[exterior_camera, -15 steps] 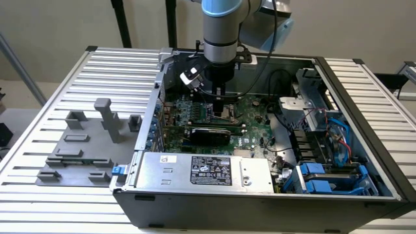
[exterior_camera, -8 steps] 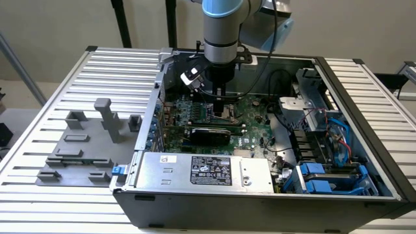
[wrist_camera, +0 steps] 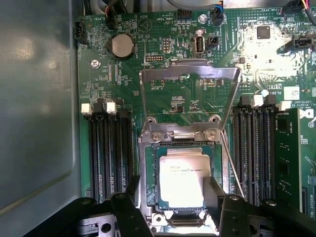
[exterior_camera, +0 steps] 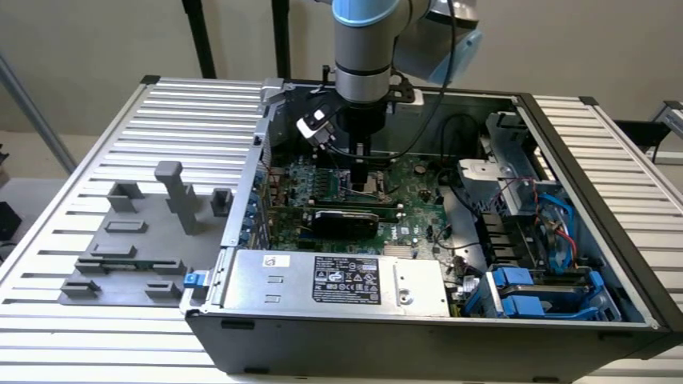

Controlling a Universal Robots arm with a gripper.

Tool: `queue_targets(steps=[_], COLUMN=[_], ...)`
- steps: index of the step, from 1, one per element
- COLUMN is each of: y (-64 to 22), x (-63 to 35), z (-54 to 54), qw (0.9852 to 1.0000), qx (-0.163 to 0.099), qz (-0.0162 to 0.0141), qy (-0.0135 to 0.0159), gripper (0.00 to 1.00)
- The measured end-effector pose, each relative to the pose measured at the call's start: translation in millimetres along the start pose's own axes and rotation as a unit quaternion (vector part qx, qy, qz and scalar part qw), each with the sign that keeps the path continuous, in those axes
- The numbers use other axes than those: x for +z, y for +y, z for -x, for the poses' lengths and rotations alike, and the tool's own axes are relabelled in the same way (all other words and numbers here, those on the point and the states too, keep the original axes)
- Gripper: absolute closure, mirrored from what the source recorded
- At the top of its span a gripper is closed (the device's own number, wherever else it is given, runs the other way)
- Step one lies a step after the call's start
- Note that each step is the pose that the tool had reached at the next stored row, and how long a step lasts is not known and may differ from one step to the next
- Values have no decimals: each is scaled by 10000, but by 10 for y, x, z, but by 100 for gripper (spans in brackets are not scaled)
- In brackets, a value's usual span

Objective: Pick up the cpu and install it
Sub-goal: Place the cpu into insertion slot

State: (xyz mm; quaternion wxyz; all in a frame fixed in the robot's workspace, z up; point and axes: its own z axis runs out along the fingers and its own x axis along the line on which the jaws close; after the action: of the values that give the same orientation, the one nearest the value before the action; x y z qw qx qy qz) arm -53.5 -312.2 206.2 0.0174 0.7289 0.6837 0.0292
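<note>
Silvery on top, the one cpu (wrist_camera: 181, 177) is lying flat in the single socket (wrist_camera: 148, 170) on the green motherboard (wrist_camera: 163, 69). Its one metal load plate (wrist_camera: 190, 71) is standing hinged up, leaving the seat open. The claw (wrist_camera: 175, 205) is hovering close above, its two fingers (wrist_camera: 129, 207) spread either side of the chip, pinching nothing.

Silvery square cpu (wrist_camera: 181, 178), dark rim, lies flat, apparently seated, in mobo socket (wrist_camera: 148, 173).
</note>
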Motion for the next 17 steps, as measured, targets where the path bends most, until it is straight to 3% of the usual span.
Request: queue_targets(steps=[8, 12, 13, 17], y=[8, 12, 13, 16], x=[-85, -113, -121, -138], z=[30, 61, 71, 99], qw=[10000, 10000, 10000, 10000], qx=[11, 22, 26, 41], qz=[-6, -31, -39, -62], qy=[-1, -3, -4, -6], gripper=[37, 58, 58, 76])
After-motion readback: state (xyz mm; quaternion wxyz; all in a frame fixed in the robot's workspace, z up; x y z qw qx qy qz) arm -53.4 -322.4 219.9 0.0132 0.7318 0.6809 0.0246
